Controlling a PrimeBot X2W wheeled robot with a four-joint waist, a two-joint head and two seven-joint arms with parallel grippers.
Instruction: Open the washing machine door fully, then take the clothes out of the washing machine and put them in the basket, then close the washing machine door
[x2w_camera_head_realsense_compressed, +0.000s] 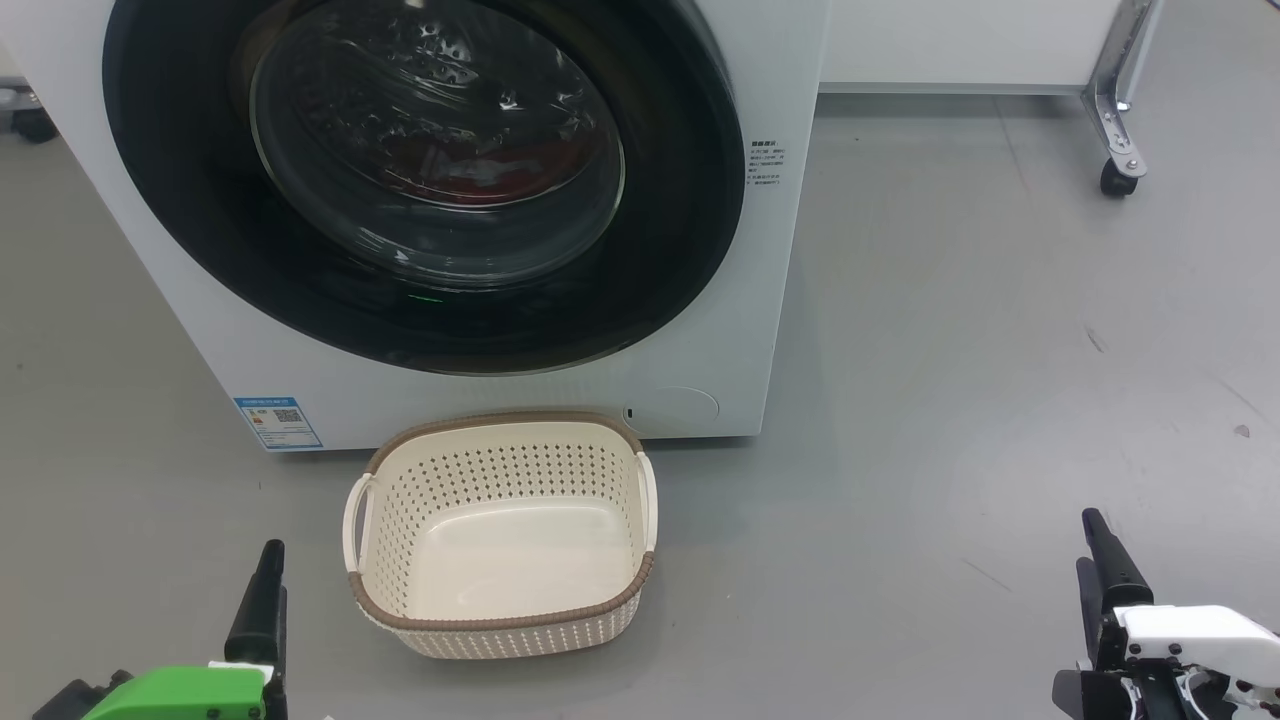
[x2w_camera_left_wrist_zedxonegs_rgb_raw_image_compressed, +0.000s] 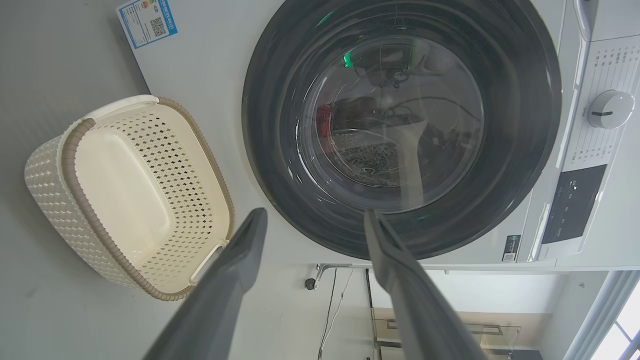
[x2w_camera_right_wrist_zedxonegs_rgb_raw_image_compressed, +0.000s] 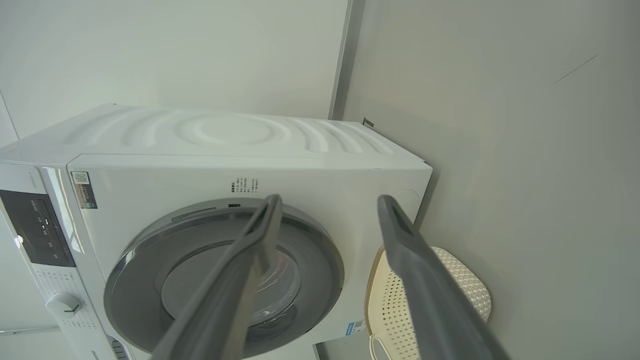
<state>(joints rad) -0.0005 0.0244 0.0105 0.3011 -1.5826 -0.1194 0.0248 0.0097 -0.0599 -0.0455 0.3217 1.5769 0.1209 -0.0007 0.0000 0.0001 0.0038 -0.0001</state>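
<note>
The white washing machine (x2w_camera_head_realsense_compressed: 748, 330) stands ahead, and its washing machine door (x2w_camera_head_realsense_compressed: 190, 230), black-rimmed with a glass bowl, lies flat against the front. Red clothes (x2w_camera_head_realsense_compressed: 450, 165) show through the glass low in the drum, and also as red clothes (x2w_camera_left_wrist_zedxonegs_rgb_raw_image_compressed: 326, 114) in the left wrist view. The cream basket (x2w_camera_head_realsense_compressed: 500, 625) sits empty on the floor just before the machine. My left gripper (x2w_camera_head_realsense_compressed: 268, 560) hovers low to the basket's left, my right gripper (x2w_camera_head_realsense_compressed: 1092, 545) far to its right. Both the left gripper (x2w_camera_left_wrist_zedxonegs_rgb_raw_image_compressed: 314, 214) and right gripper (x2w_camera_right_wrist_zedxonegs_rgb_raw_image_compressed: 330, 200) are open and hold nothing.
A blue label (x2w_camera_head_realsense_compressed: 278, 422) marks the machine's lower left corner. The dial (x2w_camera_left_wrist_zedxonegs_rgb_raw_image_compressed: 610, 107) sits on the control panel beside the door. A metal leg with a castor (x2w_camera_head_realsense_compressed: 1118, 175) stands at the back right. Grey floor (x2w_camera_head_realsense_compressed: 1000, 350) stretches to the machine's right.
</note>
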